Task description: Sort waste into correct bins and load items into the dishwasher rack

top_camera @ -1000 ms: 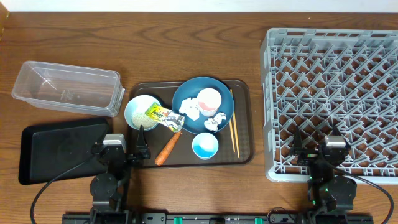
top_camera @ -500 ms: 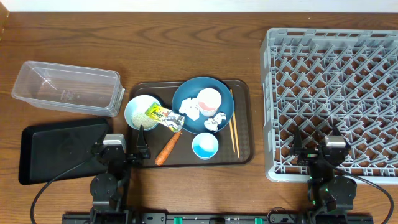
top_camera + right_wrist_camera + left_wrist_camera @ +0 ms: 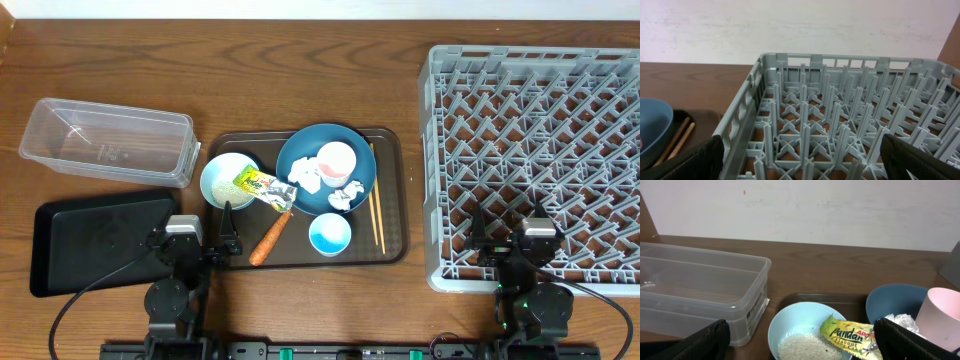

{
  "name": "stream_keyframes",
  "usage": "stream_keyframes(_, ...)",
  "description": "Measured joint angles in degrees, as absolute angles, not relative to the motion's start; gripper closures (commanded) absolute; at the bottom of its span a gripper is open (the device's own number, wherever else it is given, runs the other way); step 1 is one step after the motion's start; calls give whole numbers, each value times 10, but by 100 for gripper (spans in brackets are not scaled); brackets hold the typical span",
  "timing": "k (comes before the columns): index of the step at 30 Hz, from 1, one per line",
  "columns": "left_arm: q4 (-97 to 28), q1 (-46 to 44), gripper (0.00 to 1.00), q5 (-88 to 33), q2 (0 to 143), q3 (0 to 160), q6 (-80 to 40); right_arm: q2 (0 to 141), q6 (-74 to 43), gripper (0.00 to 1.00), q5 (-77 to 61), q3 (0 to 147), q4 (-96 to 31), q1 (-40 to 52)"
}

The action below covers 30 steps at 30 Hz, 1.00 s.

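On the brown tray (image 3: 390, 150) sit a dark blue plate (image 3: 300, 160) holding a pink-white cup (image 3: 336, 159) and crumpled tissues (image 3: 305, 177), a light blue bowl of rice (image 3: 222, 178), a green-yellow wrapper (image 3: 262, 186), an orange carrot (image 3: 268, 239), a small blue cup (image 3: 329, 234) and wooden chopsticks (image 3: 375, 210). The clear tub (image 3: 108, 141) and black tray (image 3: 95, 243) lie at the left. The grey rack (image 3: 540, 150) stands at the right. My left gripper (image 3: 198, 243) is open and empty near the tray's front left corner. My right gripper (image 3: 509, 240) is open and empty over the rack's front edge.
The left wrist view shows the tub (image 3: 695, 295), rice bowl (image 3: 805, 335), wrapper (image 3: 852, 337) and cup (image 3: 942, 317) just ahead. The right wrist view shows the rack's pegs (image 3: 840, 125) and the chopsticks (image 3: 677, 140) at the left. A white wall is behind.
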State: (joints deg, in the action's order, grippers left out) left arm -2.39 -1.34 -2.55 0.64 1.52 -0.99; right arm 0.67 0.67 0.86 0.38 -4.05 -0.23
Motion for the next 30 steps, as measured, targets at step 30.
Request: stream_keyframes(30,-41,-13,6,-25,9,22,-46,7,-25,1,2,4,-41,-2)
